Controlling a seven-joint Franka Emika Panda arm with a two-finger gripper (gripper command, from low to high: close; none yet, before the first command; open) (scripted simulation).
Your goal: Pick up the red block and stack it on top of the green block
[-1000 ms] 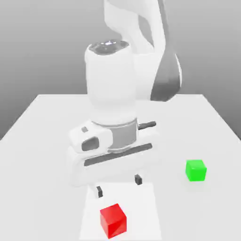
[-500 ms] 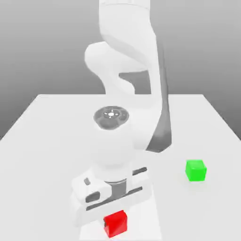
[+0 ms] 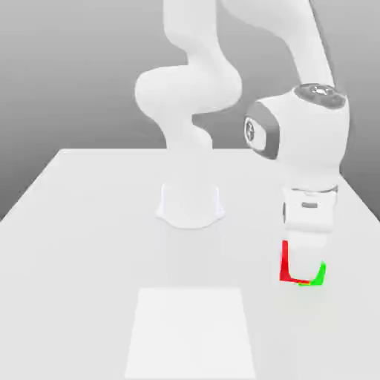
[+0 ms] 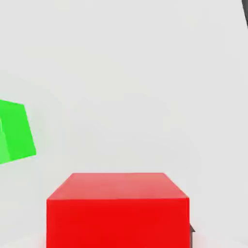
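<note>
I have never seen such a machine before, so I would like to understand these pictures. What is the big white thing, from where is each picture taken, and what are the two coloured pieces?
The white thing is a robot arm in a computer simulation. It stands on a white table.

The exterior view comes from a camera off the arm that looks at the whole scene. The hand view comes from a camera on the arm's hand, looking down past what it holds.

At the arm's end is a pincer with two fingers. It is shut on the red block, a small cube that shows large in the hand view.

The green block is a second cube of about the same size. In the exterior view it peeks out just behind the red one; in the hand view it lies off to one side, so the red block is not yet stacked on it.
</note>
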